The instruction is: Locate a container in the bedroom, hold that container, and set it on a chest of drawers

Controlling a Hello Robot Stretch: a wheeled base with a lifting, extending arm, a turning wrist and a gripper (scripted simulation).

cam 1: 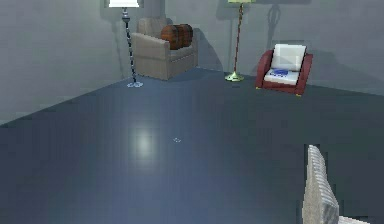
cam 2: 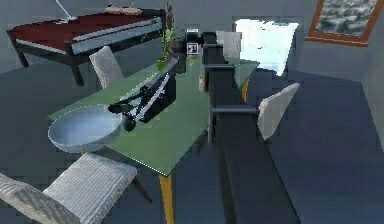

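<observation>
Hanging over the green table (cam 2: 176,134), the gripper (cam 2: 130,110) holds the pale bowl (cam 2: 80,132), the likely container, in the air just past the table's edge.

Wide open floor ahead, cramped around the table

The dark floor (cam 1: 150,130) runs bare up to the beige armchair (cam 1: 160,52), red armchair (cam 1: 284,70) and two lamps (cam 1: 128,45) (cam 1: 237,40) by the far wall. In the arm side view the green table (cam 2: 185,125) is hemmed in by a near chair (cam 2: 70,190), a left chair (cam 2: 105,65) and a right chair (cam 2: 275,108). A big bowl (cam 2: 85,130) is held just past its near end.
</observation>
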